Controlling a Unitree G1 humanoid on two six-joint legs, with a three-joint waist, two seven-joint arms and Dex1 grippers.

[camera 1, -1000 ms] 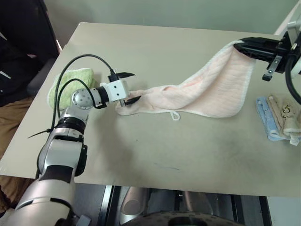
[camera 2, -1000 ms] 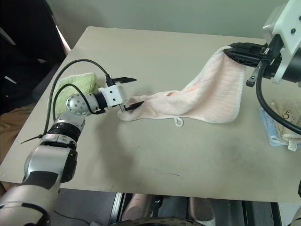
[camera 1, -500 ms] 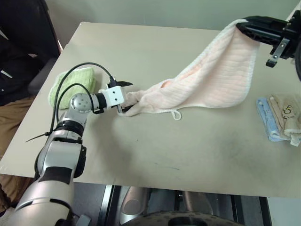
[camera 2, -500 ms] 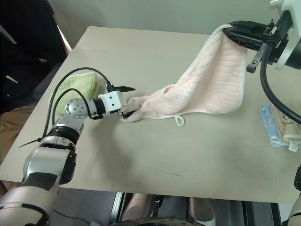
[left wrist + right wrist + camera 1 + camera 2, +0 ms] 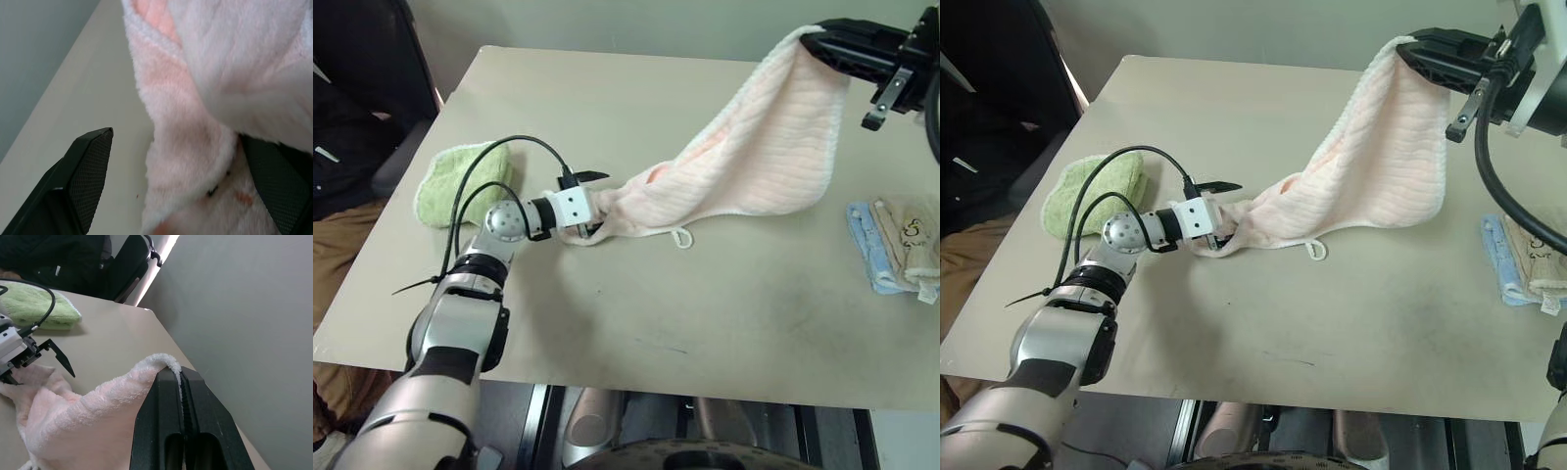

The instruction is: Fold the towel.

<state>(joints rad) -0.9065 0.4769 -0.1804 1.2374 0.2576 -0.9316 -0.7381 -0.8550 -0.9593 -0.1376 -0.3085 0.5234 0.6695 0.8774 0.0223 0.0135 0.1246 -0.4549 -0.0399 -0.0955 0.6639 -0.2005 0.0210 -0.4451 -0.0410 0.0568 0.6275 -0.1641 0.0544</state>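
Worktop: we work on a beige rectangular tabletop [image 5: 636,323]; its near edge is bare.
Left gripper: our left gripper [image 5: 591,204], down at table level toward the left edge, stands fully spread. In the left wrist view one black finger [image 5: 83,169] is clear of the cloth with bare table between, while the other finger [image 5: 279,181] lies against the low bunched end.
Towel: the pale pink terry cloth towel [image 5: 754,157] with its white hem runs as a long slanted sheet from that low end, resting on the table mid-way across, up to the far right corner.
Key relation: the low end sits right between our left fingers, so the left arm is the nearer one; the long axis rises away from it toward the right gripper.
Loop: a small white loop [image 5: 681,238] hangs off the lower hem onto the table.
Right gripper: our right gripper [image 5: 1417,54], raised above the far right corner, is clamped tight on the towel's top corner, hem pinched between the fingers.
Our judgement: the left fingers need to close on the low end so that we can stretch the cloth out.
Other cloths: a light green terry towel [image 5: 460,176] lies folded near the left edge; blue and beige cloths [image 5: 896,245] sit at the right edge.
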